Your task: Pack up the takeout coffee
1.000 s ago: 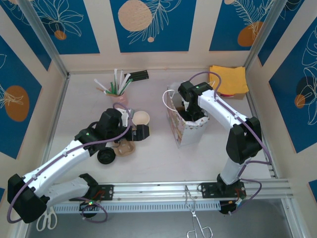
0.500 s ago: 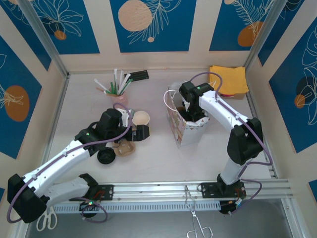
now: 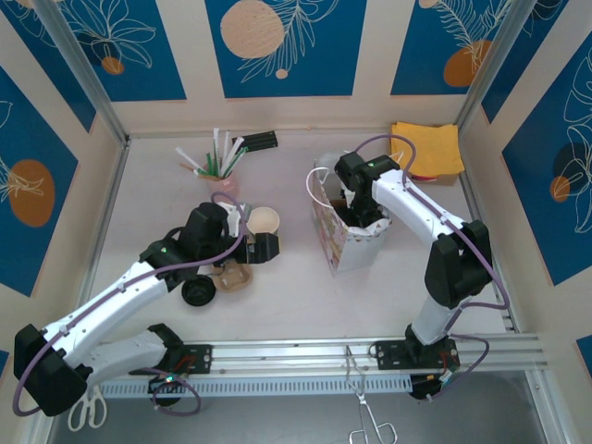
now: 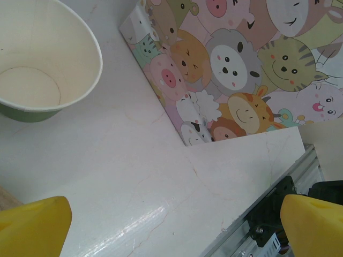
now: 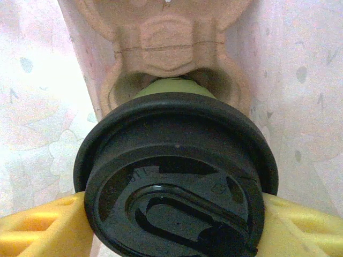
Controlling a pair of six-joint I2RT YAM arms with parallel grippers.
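A paper bag (image 3: 339,239) printed with cartoon animals stands right of centre; its side is also seen from the left wrist (image 4: 241,69). My right gripper (image 3: 357,209) reaches down into it, shut on a green coffee cup with a black lid (image 5: 174,182). A yellow finger (image 5: 43,230) presses each side of the lid. Below the cup, a brown moulded cup carrier (image 5: 166,48) lies in the bag. My left gripper (image 3: 265,248) stands open over the table, nothing between its fingertips (image 4: 32,227). An open lidless paper cup (image 3: 264,221) (image 4: 43,59) stands just beyond it.
A loose black lid (image 3: 197,292) and a brown carrier piece (image 3: 231,276) lie beside the left arm. A cup of straws (image 3: 222,168) stands at the back, a yellow cloth (image 3: 427,148) at the back right. Scissors (image 3: 88,412) and tongs (image 3: 370,421) lie before the rail.
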